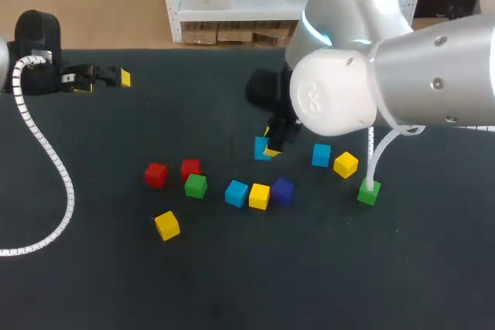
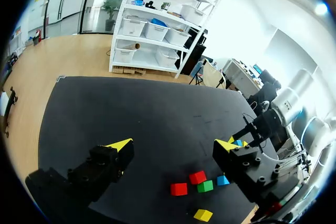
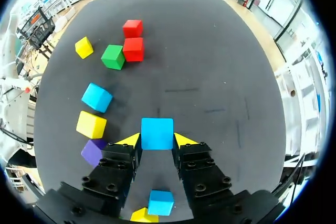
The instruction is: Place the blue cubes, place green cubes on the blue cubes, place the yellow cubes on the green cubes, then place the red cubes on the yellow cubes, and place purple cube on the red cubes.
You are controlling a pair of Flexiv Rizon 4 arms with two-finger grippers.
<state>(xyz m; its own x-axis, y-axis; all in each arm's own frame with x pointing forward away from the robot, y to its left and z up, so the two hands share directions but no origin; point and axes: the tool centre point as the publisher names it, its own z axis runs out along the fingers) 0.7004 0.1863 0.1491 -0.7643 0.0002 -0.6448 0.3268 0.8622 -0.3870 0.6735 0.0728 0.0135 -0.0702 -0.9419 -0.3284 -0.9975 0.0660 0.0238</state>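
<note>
Right end effector (image 3: 157, 141) grasps blue cube (image 3: 157, 131), cube sides square to the fingers, no long axis; left end effector (image 2: 173, 145) released above counter (image 2: 131, 114).

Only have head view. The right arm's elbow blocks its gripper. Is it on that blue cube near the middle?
Observer: Yes. The right wrist view shows the blue cube between the right gripper's fingers, with both yellow tips against its sides.
Operator: Square on, or catching a corner?
Observer: Square on. The tips meet two opposite flat faces, and the cube sits straight between the fingers.
Operator: Left gripper holding anything?
Observer: No. The left wrist view shows the left gripper open, its tips wide apart with nothing held between them.
</note>
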